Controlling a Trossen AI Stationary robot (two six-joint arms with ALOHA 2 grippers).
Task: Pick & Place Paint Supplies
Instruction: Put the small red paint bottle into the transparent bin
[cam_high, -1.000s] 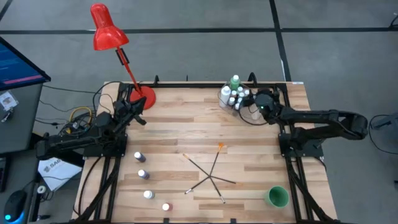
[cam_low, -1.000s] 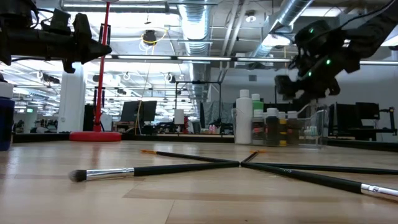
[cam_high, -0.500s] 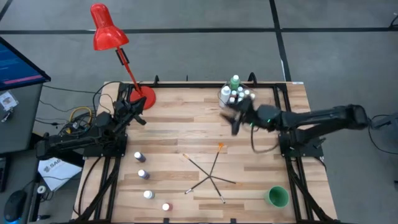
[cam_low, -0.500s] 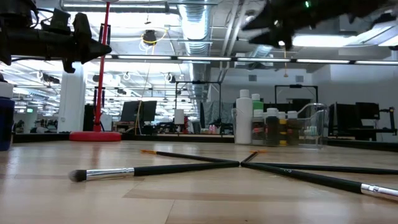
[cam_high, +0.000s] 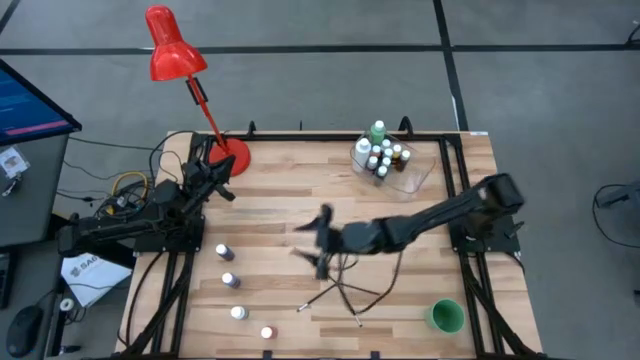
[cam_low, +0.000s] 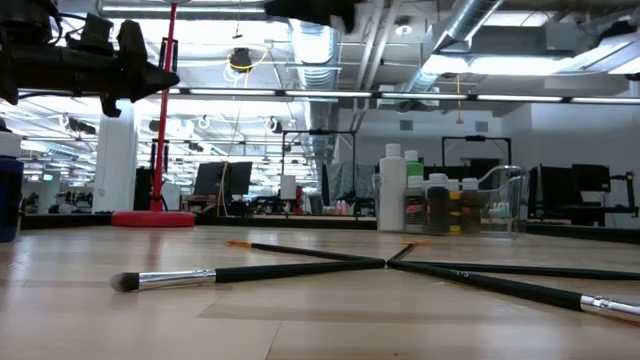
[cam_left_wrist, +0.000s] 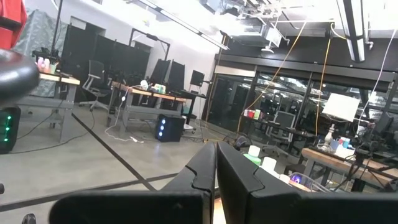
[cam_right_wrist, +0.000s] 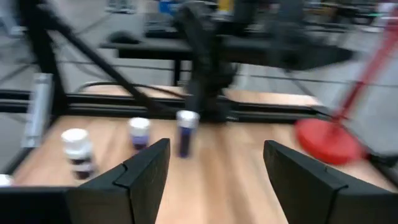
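High view: right gripper (cam_high: 322, 238) hangs over mid-table, fingers spread, empty, reaching toward the four loose paint bottles (cam_high: 228, 281) along the left side. Best approach, I'd judge: take the nearest bottle from above, jaws straddling the cap, and stay clear of the crossed paintbrushes (cam_high: 340, 277) right under the arm. Clear plastic tub (cam_high: 420, 173) at the far right edge already holds a cluster of small white-capped bottles plus a taller green bottle (cam_high: 377, 131). Left gripper (cam_high: 217, 183) parked near the red lamp base (cam_high: 235, 155), pressed together, empty. Green cup (cam_high: 445, 316) at the near right corner.

Low view: brushes lie flat, thin dark handles, one soft bristle head (cam_low: 125, 282) and a metal ferrule showing; a tall white bottle (cam_low: 391, 188) stands inside the tub.

Left wrist view: fingers (cam_left_wrist: 202, 171) shut together, room behind.

Right wrist view: wide-apart fingers (cam_right_wrist: 138, 173) frame three small bottles (cam_right_wrist: 186, 132), white caps, dark bodies, upright.
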